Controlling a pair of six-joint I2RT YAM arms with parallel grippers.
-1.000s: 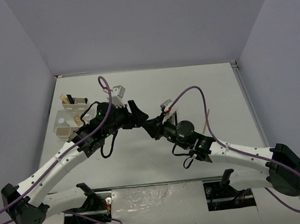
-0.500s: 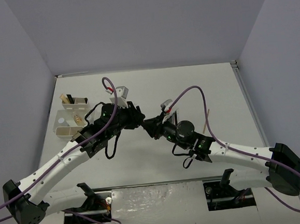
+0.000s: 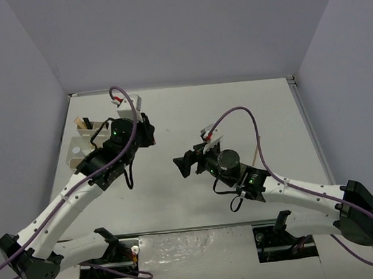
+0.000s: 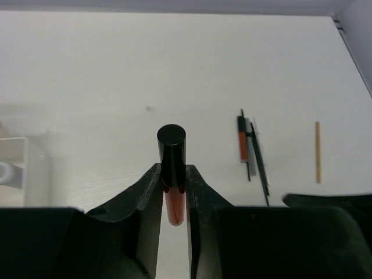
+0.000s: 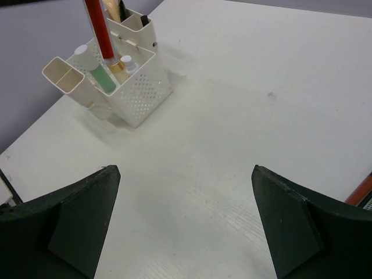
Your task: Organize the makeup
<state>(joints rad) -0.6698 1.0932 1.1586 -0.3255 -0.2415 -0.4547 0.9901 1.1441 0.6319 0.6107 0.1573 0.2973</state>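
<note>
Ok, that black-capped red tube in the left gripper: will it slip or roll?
Likely rigid: the tube stands straight in the left gripper. Its smooth, glossy round body may slip, and would probably roll if laid flat.

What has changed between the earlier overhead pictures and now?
Earlier the two grippers met at mid-table. Since then the left gripper has closed on the red tube, apparently handed over there, and swung back left toward the white tray. The right gripper has let go, opened wide and drawn back slightly. The tray and the wooden stick stayed where they were.
</note>
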